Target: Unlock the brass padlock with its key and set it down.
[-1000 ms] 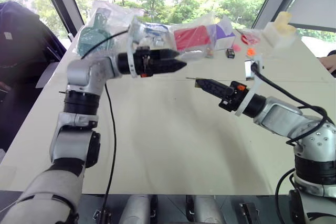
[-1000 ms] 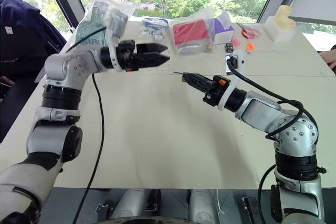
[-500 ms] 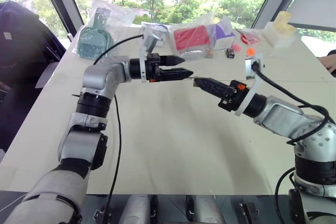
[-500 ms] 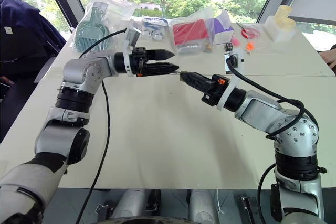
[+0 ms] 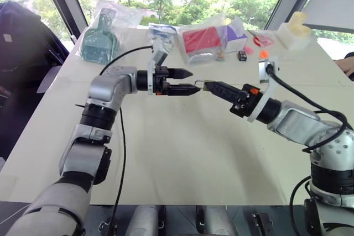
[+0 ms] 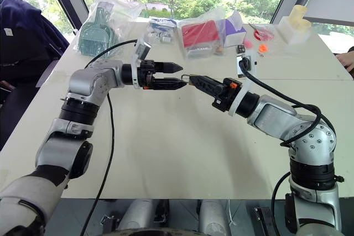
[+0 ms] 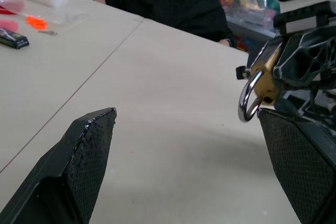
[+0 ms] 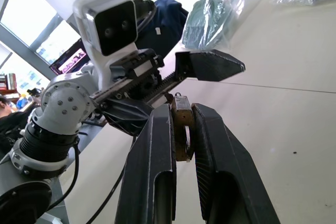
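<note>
Holding the brass padlock [image 8: 182,129] pinched tight between the two fingers of my right gripper [image 5: 207,85], I keep it above the table [image 5: 182,153] with its silvery loop [image 7: 248,102] pointing toward my left gripper [image 5: 191,81]. My left jaws stand wide apart and grasp nothing; the loop sits just off the tip of one left finger [image 7: 302,156]. I cannot pick out the key anywhere, but the lock looks already opened.

To do this step well, I judge I should keep my right wrist steady and bring the left fingers in squarely around the loop, closing slowly so the small lock does not twist out of my right pinch.

Bags [image 5: 202,40] and small items lie at the far edge of the table, but no writing on them is readable.
</note>
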